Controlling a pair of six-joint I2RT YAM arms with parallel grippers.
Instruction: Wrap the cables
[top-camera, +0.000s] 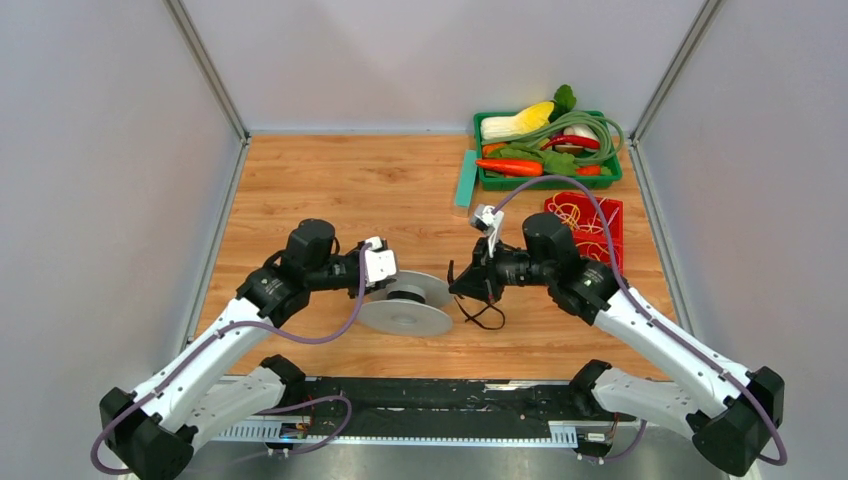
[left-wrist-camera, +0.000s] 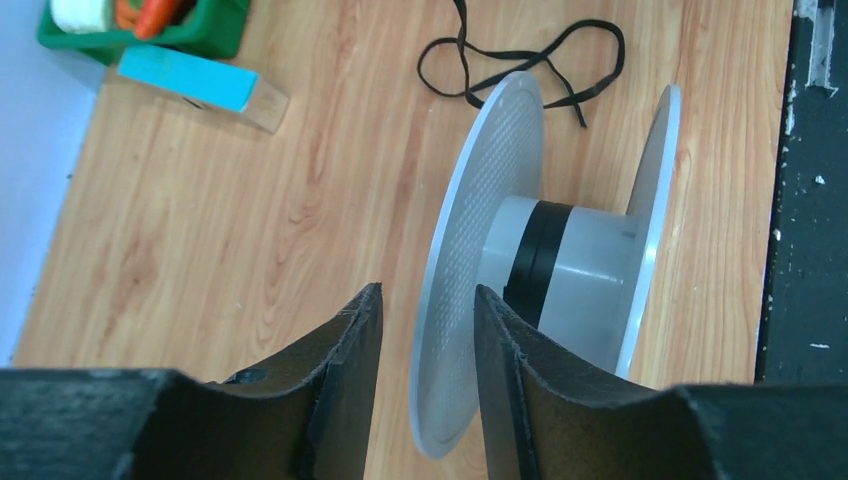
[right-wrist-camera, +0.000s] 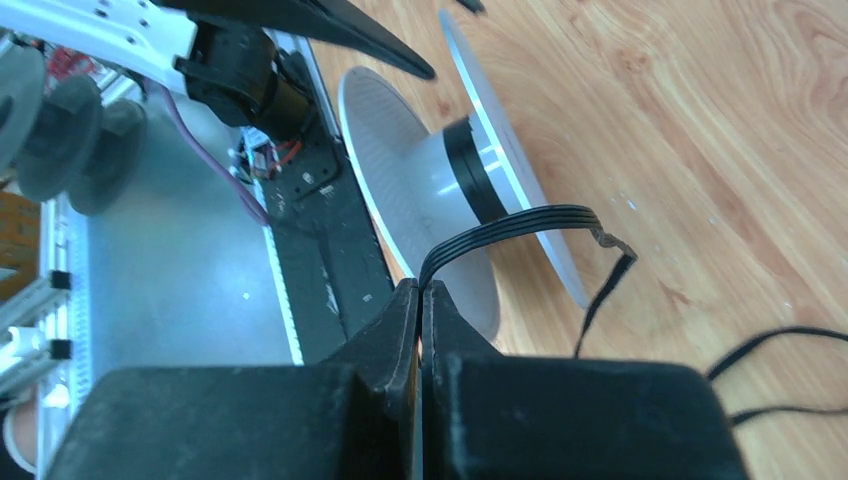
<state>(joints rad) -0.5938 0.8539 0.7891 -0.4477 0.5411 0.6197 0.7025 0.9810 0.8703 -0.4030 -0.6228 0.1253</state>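
A grey plastic spool stands on the wooden table between my arms, with a band of black cable wound on its hub. My left gripper is open; its fingers straddle the rim of one flange, with wood showing between that flange and one finger. My right gripper is shut on the black cable, which runs from the jaws down to the table. The loose rest of the cable lies in loops on the table, also in the left wrist view.
A green tray of toy vegetables and a green hose stands at the back right. A red tray of rubber bands sits in front of it. A teal block lies left of the green tray. A black rail runs along the near edge.
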